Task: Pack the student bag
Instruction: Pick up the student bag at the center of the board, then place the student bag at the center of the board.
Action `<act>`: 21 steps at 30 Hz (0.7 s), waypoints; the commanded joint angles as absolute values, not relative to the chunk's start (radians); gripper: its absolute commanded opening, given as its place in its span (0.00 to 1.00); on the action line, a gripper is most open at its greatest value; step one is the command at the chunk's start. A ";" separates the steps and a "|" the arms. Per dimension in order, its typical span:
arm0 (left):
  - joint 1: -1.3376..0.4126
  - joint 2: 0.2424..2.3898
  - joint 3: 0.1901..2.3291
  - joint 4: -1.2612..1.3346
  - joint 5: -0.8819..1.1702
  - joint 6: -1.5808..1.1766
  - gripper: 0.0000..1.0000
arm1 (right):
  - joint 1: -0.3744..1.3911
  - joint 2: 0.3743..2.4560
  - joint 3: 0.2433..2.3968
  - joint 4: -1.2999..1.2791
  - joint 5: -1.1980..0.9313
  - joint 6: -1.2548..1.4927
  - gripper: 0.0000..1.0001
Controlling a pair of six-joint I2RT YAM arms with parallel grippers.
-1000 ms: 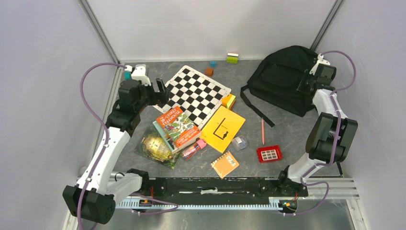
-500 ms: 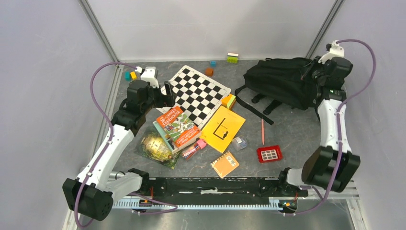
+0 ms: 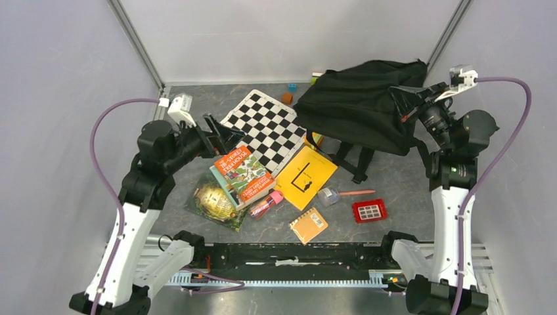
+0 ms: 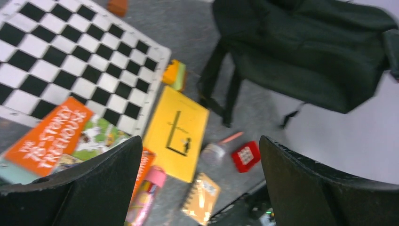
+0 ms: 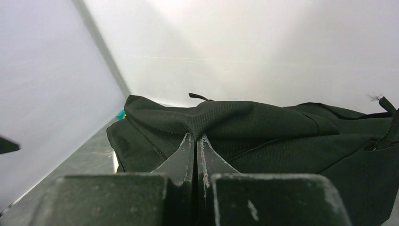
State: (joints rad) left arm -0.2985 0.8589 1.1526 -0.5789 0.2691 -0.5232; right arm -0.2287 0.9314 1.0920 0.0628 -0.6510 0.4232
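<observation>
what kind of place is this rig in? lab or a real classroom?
Probably a lab test cell: plain white panels on metal corner posts, a mounting rail along the grey table, staged props like the student bag and chessboard.

From high at the near edge we overlook the whole table [image 3: 407,184]. Our left wrist view, blurred, seems angled downward. Our right wrist view sits close against the student bag [image 3: 358,108], which all three share.

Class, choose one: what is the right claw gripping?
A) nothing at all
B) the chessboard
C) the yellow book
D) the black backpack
D: the right claw is shut on a pinched fold of the student bag, as its wrist view shows.
</observation>
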 commanded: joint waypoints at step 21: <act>-0.299 0.673 0.955 -0.595 0.250 -0.803 1.00 | 0.416 0.919 0.676 0.323 -0.646 0.339 0.00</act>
